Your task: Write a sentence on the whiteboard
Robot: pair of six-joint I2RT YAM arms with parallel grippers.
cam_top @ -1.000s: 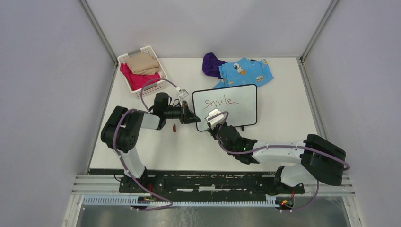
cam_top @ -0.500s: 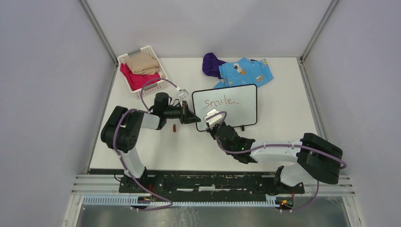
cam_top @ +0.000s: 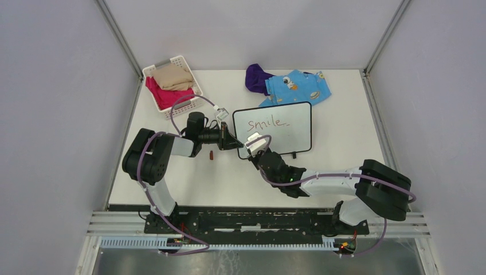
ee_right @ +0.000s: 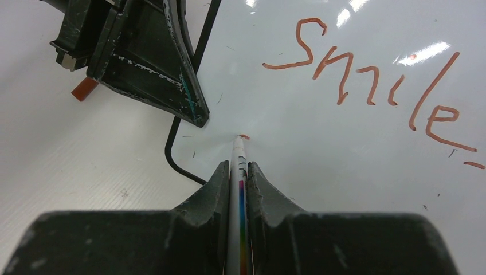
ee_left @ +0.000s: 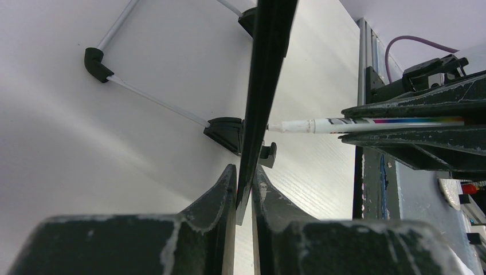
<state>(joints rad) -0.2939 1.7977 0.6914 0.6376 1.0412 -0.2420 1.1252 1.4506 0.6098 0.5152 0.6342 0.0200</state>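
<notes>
Looking first at the whiteboard point(cam_top: 289, 137): it is in the middle of the overhead view, with its face turned up toward the camera. The sentence point(ee_right: 367, 80) has so far only its first word, "smile", in reddish marker across the upper part of the board.

Compared with one second ago, my right gripper point(ee_right: 238, 167) has moved only slightly to the left along the board. The pen point(ee_right: 236, 150) now touches the lower left part of the white surface, below the "s", and there is a very small red mark at its tip. I judge from this that the first line is finished and the second line is only beginning.

My right jaws are nearly closed and pinch the pen between them. My left gripper point(ee_left: 243, 179) has not moved. Its jaws are also nearly closed, clamped on the left edge of the board to keep it steady.

A small reddish cap point(cam_top: 211, 155), I think from the pen, lies on the table point(cam_top: 344, 126) just left of the board's lower corner.
</notes>
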